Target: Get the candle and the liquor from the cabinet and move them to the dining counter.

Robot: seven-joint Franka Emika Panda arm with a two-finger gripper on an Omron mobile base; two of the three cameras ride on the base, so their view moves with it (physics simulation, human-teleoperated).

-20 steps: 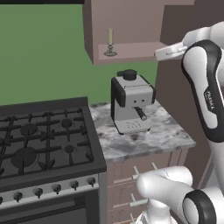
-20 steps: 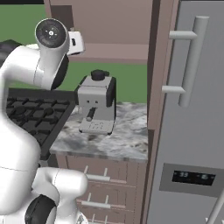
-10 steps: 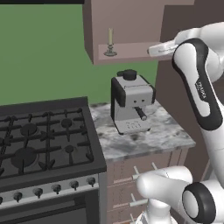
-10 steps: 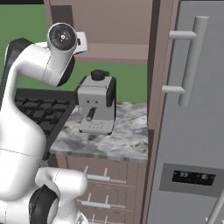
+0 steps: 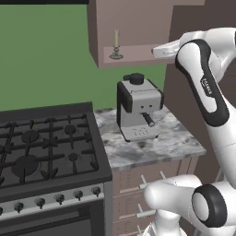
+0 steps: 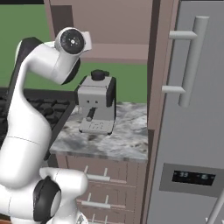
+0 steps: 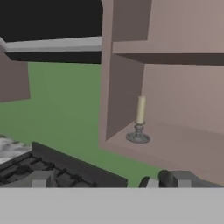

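Black cast-iron grates are covering the stove (image 5: 44, 152) nearest the base, and beyond them a boxy grey coffee machine (image 5: 138, 113) is sitting on the marbled worktop (image 5: 175, 143). The gripper (image 7: 109, 181) is hanging spread and empty. Farther, the cream candle (image 7: 140, 118) is standing upright near the left front corner of the mauve cabinet (image 7: 175, 144) shelf.

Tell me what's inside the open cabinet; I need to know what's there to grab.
On the bottom shelf of the cabinet stands the candle in its holder, near the left wall. No bottle shows; the shelf's right part lies outside the hand view.
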